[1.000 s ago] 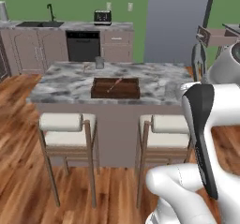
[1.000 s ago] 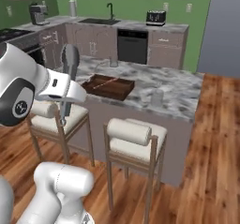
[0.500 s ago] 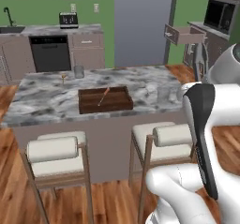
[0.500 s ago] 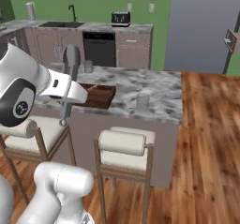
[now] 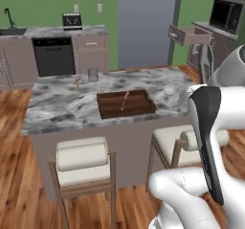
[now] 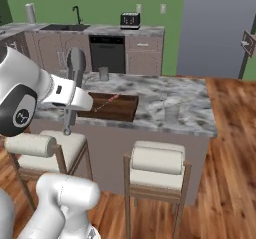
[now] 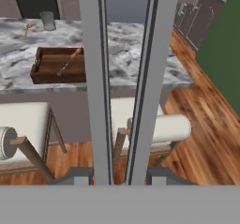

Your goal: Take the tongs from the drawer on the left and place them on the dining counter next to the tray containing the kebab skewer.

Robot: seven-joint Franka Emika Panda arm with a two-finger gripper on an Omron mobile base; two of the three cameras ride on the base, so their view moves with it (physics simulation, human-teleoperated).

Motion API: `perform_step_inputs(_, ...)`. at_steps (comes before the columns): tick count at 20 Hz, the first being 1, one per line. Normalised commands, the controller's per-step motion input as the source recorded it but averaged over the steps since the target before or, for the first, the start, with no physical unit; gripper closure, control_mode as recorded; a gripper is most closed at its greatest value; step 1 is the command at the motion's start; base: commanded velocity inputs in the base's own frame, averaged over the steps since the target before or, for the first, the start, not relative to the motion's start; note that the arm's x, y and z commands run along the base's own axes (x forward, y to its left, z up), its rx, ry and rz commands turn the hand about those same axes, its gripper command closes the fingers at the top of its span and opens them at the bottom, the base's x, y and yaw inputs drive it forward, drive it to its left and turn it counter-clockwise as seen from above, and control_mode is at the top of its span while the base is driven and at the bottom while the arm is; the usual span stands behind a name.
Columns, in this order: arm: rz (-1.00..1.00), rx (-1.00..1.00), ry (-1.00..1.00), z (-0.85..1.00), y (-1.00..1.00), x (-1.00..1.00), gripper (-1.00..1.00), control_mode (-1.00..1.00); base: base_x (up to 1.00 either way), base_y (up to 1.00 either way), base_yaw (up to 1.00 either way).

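Note:
The slim grey tongs (image 7: 124,78) stand between my fingertips, and my gripper (image 7: 121,174) is shut on them. Their two long arms run up the middle of the hand view. From the right base view the tongs (image 6: 74,78) hang in front of the dining counter (image 6: 192,110), at the hand. On the marble top (image 5: 57,106) sits the dark wooden tray (image 5: 125,103) (image 6: 112,107) (image 7: 58,66) with the kebab skewer (image 5: 125,98) in it. The tongs are short of the counter, over the stools. The drawer (image 5: 187,34) stands open at the back right.
Two cream-cushioned stools (image 5: 82,156) (image 6: 157,165) stand against the island's near side. A clear glass (image 6: 171,113) and a grey cup (image 5: 93,74) are on the marble. Behind are cabinets, a dishwasher (image 6: 107,54), a toaster (image 5: 72,20) and a plain grey opening in the wall.
The base has driven and turned, so the whole scene has shifted: the island looms nearer and the open drawer has come into the right base view. The tongs stay gripped the same way.

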Motion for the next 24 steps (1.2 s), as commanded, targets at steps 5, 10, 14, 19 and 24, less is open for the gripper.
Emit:
perform_step_inputs(5, 0.0, 0.0, 0.0, 0.0, 0.0, 0.0, 1.0, 1.0, 0.47, 0.58, -0.01)
perform_step_inputs(10, 0.0, 0.0, 0.0, 0.0, 0.0, 0.0, 1.0, 1.0, 0.48, 0.54, -0.02)
perform_step_inputs(14, 0.0, 0.0, 0.0, 0.0, 0.0, 0.0, 1.0, 1.0, 0.51, 0.53, -0.02)
perform_step_inputs(19, 0.0, 0.0, 0.0, 0.0, 0.0, 0.0, 1.0, 1.0, 0.65, 0.43, -0.04)
perform_step_inputs(24, 0.0, 0.0, 0.0, 0.0, 0.0, 0.0, 1.0, 1.0, 0.6, 0.34, -0.05)
